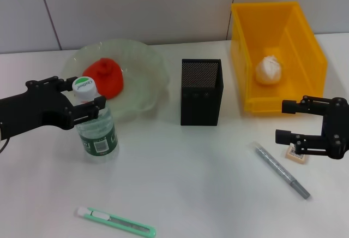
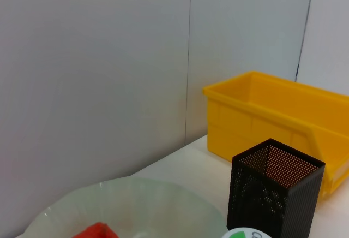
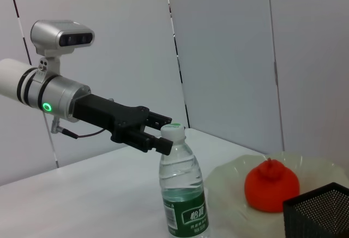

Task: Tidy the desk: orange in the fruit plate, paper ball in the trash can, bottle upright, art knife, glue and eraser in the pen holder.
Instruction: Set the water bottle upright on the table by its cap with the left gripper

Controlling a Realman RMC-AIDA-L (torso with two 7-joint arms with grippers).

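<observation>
The clear water bottle with a white and green cap stands upright on the table, in front of the glass fruit plate. My left gripper is opening around its neck just below the cap; this also shows in the right wrist view. The orange lies in the plate. The paper ball lies in the yellow bin. My right gripper is open and empty, high above the table. A grey pen-shaped glue stick and the green art knife lie on the table. The black mesh pen holder stands in the middle.
The pen holder stands between the plate and the bin, close to both. The art knife lies near the front edge of the white table. A grey wall runs behind everything.
</observation>
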